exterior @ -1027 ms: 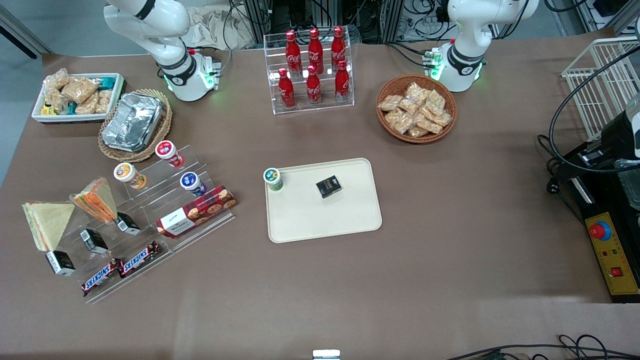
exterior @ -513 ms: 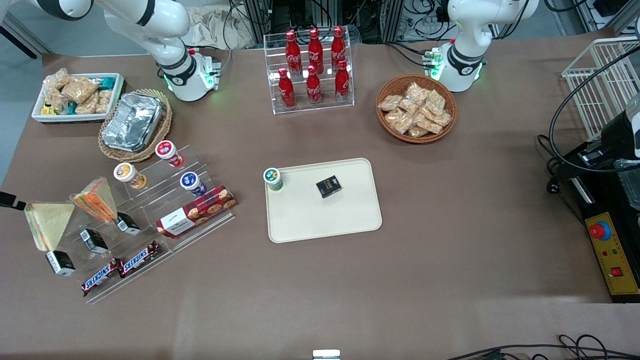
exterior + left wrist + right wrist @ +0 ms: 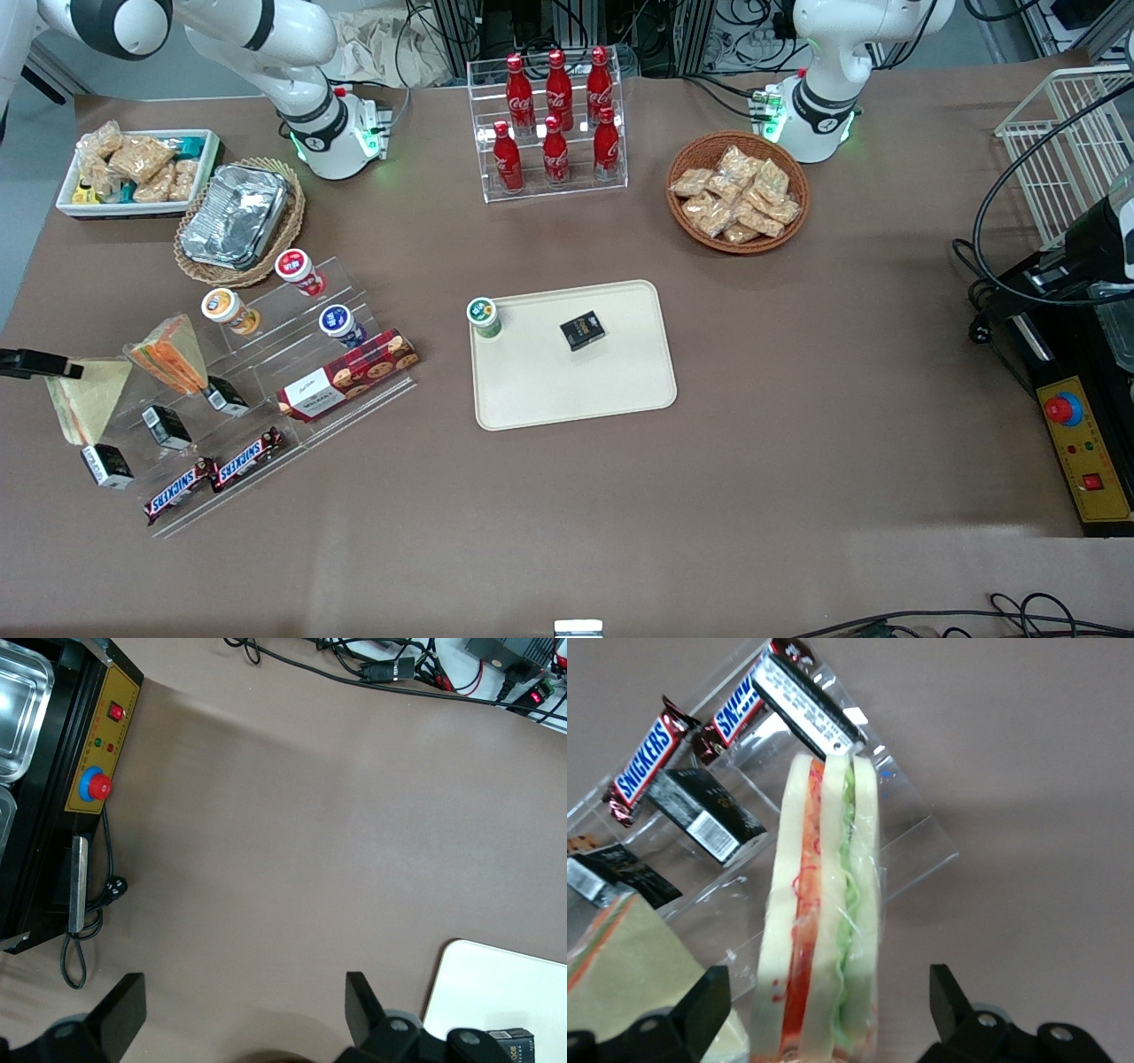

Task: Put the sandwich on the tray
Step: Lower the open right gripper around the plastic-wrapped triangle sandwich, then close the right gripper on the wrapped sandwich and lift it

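The sandwich point(image 3: 84, 399) of pale bread stands on the clear acrylic stand at the working arm's end of the table. In the right wrist view its edge point(image 3: 824, 904) shows red and green filling. My gripper point(image 3: 826, 997) is open, with one finger point(image 3: 709, 997) on each side of the sandwich and a gap on both sides. In the front view the gripper point(image 3: 40, 364) shows only as a dark finger over the sandwich's upper end. The cream tray point(image 3: 620, 390) lies at mid-table and holds a black box point(image 3: 582, 330) and a green-lidded cup point(image 3: 484, 316).
An orange-striped sandwich point(image 3: 173, 353) stands beside the pale one. The acrylic stand point(image 3: 266, 372) also holds Snickers bars point(image 3: 213, 474), small black boxes point(image 3: 106, 465), a red biscuit box point(image 3: 347, 374) and lidded cups. A foil tray point(image 3: 235, 215) in a basket, a snack bin point(image 3: 137, 170) and a cola rack point(image 3: 554, 124) stand farther from the camera.
My gripper has come into the front view from the working arm's edge of the table and now reaches over the upper end of the pale sandwich. The sandwich has not moved.
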Tool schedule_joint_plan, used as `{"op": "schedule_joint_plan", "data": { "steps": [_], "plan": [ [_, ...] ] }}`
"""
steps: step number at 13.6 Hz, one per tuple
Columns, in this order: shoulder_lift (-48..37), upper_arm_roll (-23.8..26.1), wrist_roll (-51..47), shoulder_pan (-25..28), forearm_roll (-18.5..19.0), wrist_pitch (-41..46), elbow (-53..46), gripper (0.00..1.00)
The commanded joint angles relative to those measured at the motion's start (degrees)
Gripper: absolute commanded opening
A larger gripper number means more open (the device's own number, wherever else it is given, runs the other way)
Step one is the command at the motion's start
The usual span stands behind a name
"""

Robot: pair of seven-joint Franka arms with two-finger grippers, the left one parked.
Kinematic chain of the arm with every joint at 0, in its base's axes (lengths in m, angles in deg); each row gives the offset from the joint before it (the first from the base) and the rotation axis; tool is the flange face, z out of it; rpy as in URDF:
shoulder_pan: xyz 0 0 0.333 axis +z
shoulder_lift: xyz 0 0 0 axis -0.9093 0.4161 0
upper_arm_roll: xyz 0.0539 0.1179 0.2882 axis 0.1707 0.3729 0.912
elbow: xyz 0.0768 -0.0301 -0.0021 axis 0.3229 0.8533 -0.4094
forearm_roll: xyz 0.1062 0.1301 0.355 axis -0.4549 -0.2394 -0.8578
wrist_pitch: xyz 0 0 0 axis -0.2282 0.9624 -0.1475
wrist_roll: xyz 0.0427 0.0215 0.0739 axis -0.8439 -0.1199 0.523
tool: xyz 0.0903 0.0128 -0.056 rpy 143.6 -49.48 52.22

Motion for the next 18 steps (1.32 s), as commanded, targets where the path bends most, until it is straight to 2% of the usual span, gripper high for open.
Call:
{"op": "schedule_joint_plan", "data": {
  "steps": [1, 5, 8, 13, 15, 18],
  "plan": [
    [0.7, -0.3, 1.1, 0.7, -1.9, -1.5, 1.6, 1.00],
    [0.8, -0.2, 1.1, 1.1, -2.0, -4.4, 3.7, 0.96],
    [1.1, -0.2, 1.0, 1.3, -2.9, -7.2, 3.6, 0.80],
    [1.5, -0.2, 1.1, 1.9, -3.7, -8.3, 3.5, 0.20],
    [0.0, -0.2, 0.8, 2.9, -3.7, -7.3, 3.3, 0.06],
    [-5.1, -0.3, 0.7, 6.0, -3.0, -3.3, 2.8, 0.04]
  ]
}}
